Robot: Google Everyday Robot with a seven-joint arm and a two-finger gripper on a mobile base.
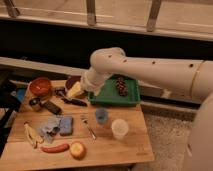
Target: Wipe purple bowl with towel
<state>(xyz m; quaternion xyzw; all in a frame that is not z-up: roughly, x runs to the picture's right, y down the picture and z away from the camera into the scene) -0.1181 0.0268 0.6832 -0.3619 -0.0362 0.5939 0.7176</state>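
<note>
Camera view: the white arm [150,70] reaches in from the right and bends down to the table's [125,150] back left part. Its pincer [84,89] hangs just right of the purple bowl [71,80], with a pale yellow finger [75,91] at its tip. I cannot tell whether the pincer is apart or clamped.

The bowl stands upright, mouth up, near the table's far edge. Its right side is hidden behind the wrist, and what lies in it cannot be seen. The finger shows as a short wedge at the bowl's near rim, its long axis slanting from lower left to upper right.

Left of the bowl stands a red bowl [40,86], also mouth up. To the right, a green tray [107,97] holds one dark lump [121,86]. Nearer the front, a blue cup [101,116] and a white cup [119,128] stand upright and close together.
</note>
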